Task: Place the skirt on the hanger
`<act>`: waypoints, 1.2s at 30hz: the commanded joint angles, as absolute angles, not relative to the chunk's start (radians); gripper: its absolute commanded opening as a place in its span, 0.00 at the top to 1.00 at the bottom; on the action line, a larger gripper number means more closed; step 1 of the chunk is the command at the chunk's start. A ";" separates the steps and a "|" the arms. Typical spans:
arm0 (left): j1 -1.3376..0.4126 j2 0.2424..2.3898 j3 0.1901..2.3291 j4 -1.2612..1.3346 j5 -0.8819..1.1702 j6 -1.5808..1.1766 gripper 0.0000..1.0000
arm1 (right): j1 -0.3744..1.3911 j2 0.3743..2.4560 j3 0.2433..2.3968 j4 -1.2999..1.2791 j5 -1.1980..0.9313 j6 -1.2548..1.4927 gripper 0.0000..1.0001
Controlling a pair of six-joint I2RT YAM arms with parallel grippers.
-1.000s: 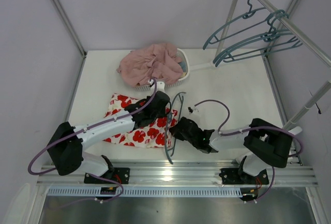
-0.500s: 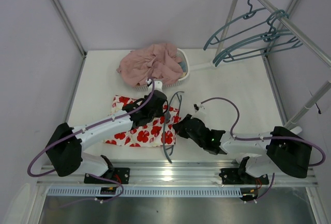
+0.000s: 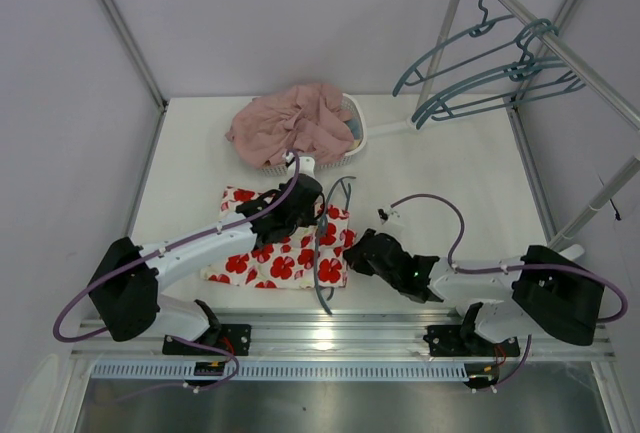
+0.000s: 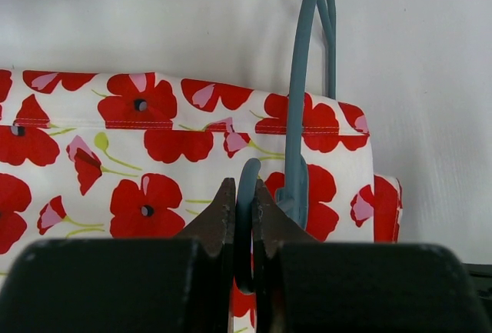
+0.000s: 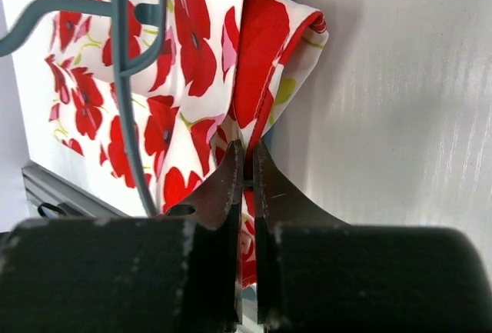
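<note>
Pink garment (image 3: 285,123) heaped in white basket (image 3: 358,132) (perforated); spare hangers (image 3: 522,66) on rail (image 3: 580,66).

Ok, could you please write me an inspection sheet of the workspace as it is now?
Surface: white table, carrying the cloth items.
Job's things: skirt lies spread out; hanger lies across one end of it.
Clutter: pink garment heaped on a white basket at the back.
Hands: left hand shut on a curved part of the hanger; right hand shut on the skirt's folded edge.
Cables: purple cables loop over both arms; none seen caught.
Surroundings: spare hangers on a rail, back right; plain walls.
</note>
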State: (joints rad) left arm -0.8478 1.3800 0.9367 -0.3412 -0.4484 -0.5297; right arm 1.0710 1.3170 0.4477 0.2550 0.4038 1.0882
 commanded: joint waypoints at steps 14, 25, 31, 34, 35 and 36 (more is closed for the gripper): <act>-0.834 1.378 0.931 -0.391 -0.476 -0.456 1.00 | 1.063 1.263 0.492 0.183 0.253 1.058 0.15; -0.833 1.371 0.933 -0.396 -0.480 -0.459 1.00 | 1.112 1.334 0.456 0.296 0.262 1.144 0.27; -0.833 1.368 0.925 -0.394 -0.479 -0.459 1.00 | 1.132 1.399 0.469 0.330 0.301 1.152 0.32; -0.833 1.370 0.923 -0.391 -0.477 -0.459 1.00 | 1.132 1.431 0.495 0.341 0.310 1.141 0.34; -0.833 1.370 0.920 -0.391 -0.474 -0.459 1.00 | 1.132 1.439 0.502 0.350 0.310 1.138 0.34; -0.833 1.368 0.922 -0.391 -0.474 -0.459 1.00 | 1.132 1.445 0.514 0.351 0.311 1.138 0.34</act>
